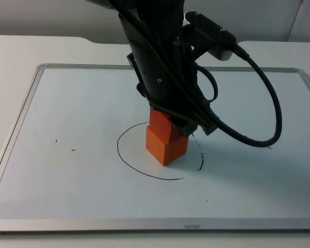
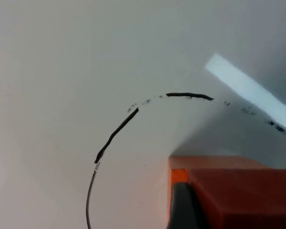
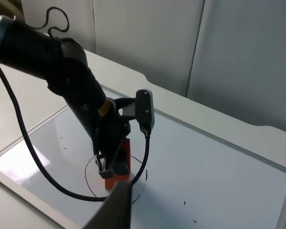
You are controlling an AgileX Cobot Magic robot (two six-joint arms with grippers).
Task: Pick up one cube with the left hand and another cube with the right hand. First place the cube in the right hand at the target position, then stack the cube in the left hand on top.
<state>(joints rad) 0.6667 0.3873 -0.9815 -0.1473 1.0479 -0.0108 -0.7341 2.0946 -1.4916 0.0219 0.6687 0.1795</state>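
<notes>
Two orange cubes stand stacked inside a black hand-drawn circle (image 1: 125, 157) on the whiteboard (image 1: 67, 103). The lower cube (image 1: 168, 149) rests on the board, and the upper cube (image 1: 159, 125) sits on it, turned a little against it. My left gripper (image 1: 163, 119) reaches in at a slant from the back and is shut on the upper cube. Its wrist view has that cube (image 2: 248, 200) beside a grey finger pad (image 2: 181, 210), with the circle line (image 2: 114, 133) beyond. In the right wrist view the stack (image 3: 119, 169) is far off below the waiting right gripper (image 3: 117, 210).
The whiteboard has a thin metal frame (image 1: 39, 67) and lies on the white table. Small pen marks (image 1: 72, 150) dot the board left of the circle. The left arm's cable (image 1: 268, 103) loops out to the right of the stack.
</notes>
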